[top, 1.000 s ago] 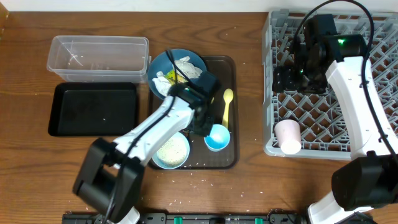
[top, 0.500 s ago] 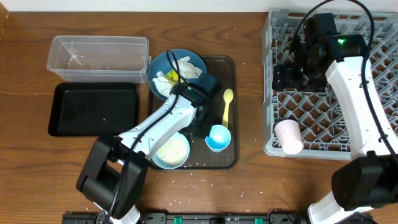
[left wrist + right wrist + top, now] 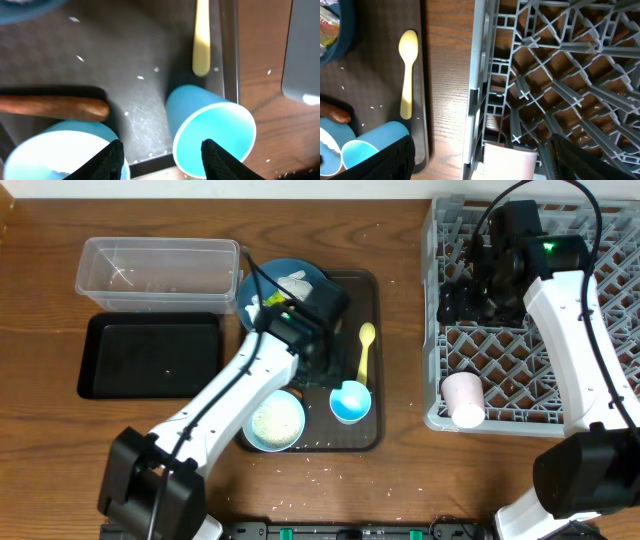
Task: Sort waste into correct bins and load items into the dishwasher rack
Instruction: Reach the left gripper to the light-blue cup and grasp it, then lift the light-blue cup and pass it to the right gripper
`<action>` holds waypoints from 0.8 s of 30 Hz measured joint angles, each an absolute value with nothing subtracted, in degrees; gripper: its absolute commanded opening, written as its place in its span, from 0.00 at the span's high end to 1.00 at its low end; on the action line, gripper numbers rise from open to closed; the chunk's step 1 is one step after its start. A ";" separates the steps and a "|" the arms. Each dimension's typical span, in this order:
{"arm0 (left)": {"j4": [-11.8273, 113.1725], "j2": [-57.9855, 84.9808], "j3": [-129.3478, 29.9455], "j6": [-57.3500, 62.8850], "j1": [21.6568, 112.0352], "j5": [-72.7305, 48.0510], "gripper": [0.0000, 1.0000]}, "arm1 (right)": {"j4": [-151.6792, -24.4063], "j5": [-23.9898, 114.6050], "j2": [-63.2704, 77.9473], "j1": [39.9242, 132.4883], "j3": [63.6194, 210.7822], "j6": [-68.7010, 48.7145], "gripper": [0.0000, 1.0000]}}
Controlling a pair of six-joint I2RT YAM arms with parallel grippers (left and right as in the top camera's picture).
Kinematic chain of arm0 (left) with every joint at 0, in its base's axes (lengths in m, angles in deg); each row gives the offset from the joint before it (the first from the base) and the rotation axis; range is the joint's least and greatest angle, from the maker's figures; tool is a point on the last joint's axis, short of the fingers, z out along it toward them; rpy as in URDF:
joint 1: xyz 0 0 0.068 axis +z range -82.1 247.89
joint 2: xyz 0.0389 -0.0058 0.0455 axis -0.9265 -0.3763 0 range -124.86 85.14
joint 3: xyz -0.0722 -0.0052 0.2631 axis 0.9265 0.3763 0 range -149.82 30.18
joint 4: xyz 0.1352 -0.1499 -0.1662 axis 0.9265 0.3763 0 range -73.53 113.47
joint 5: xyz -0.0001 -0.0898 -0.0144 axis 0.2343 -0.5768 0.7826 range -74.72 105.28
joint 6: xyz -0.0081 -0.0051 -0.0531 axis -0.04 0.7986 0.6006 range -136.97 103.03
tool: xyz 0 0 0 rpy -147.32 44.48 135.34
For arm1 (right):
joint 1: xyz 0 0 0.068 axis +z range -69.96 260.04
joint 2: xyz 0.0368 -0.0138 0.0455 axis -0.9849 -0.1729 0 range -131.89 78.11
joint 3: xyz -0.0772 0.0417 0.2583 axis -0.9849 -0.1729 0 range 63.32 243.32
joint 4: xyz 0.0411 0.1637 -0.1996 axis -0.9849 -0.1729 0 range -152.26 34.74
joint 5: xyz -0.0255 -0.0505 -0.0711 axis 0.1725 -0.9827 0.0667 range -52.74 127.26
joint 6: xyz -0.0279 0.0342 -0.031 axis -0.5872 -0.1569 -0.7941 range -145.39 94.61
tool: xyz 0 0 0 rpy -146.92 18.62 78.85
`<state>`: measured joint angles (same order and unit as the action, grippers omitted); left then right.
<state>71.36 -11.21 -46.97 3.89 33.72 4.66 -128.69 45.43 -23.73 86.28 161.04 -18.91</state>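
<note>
Okay, left of brown tray (image 3: 350, 295): tub (image 3: 160, 245) far side, black tray (image 3: 150, 355) near side, both apart from it. On brown tray, far-left corner: plate (image 3: 256, 283) with paper (image 3: 296, 283) and wrapper (image 3: 270, 305). Near-left corner: bowl (image 3: 247, 435) with rice (image 3: 272, 422) in it. Carrot (image 3: 55, 106) lies just beside the bowl.

Left gripper (image 3: 164, 160) hangs low over the brown tray's near half, fingers parted, nothing clamped. Blue cup (image 3: 350, 401) stands upright at the near-right corner, mouth up, partly under one finger. Cannot tell if they touch. Spoon (image 3: 365, 350) lies along the right edge, just beyond the cup.

Cup looks like the next pick. Likely light, stiff plastic, smooth wall. Upright it can tip or squirt out of a pinch. Best hold: one finger inside the mouth, one outside on the wall, or span the body near the rim.

Right of brown tray, well apart: rack (image 3: 432, 240). Right gripper (image 3: 480, 150) hovers over the edge nearest the brown tray, fingers wide, empty. Pink cup (image 3: 463, 398) lies in the rack's near corner.
</note>
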 measured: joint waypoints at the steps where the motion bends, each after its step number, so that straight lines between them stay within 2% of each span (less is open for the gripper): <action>1: 71.38 -11.54 -46.75 4.05 33.02 4.60 0.49 | -128.69 45.43 -23.73 86.28 161.04 -18.89 0.18; 2: 71.36 -12.02 -46.55 4.07 32.37 4.49 0.53 | -128.69 45.43 -23.73 86.28 161.04 -18.89 0.17; 7: 71.16 -14.95 -46.12 4.26 30.84 4.80 0.56 | -128.69 45.43 -23.73 86.28 161.04 -18.91 0.18; 9: 70.86 -16.20 -46.12 4.31 30.75 4.97 0.60 | -128.71 45.43 -23.73 86.28 161.04 -18.91 0.18; 11: 70.64 -17.55 -46.12 4.59 30.73 5.17 0.69 | -128.71 45.43 -23.73 86.28 161.04 -18.89 0.18; 14: 70.38 -19.74 -46.12 5.10 30.71 5.19 0.94 | -128.71 45.43 -23.73 86.30 161.04 -18.89 0.19; 24: 74.51 -20.54 -47.21 5.10 33.50 4.42 0.94 | -128.12 46.46 -23.73 86.28 161.04 -19.13 0.23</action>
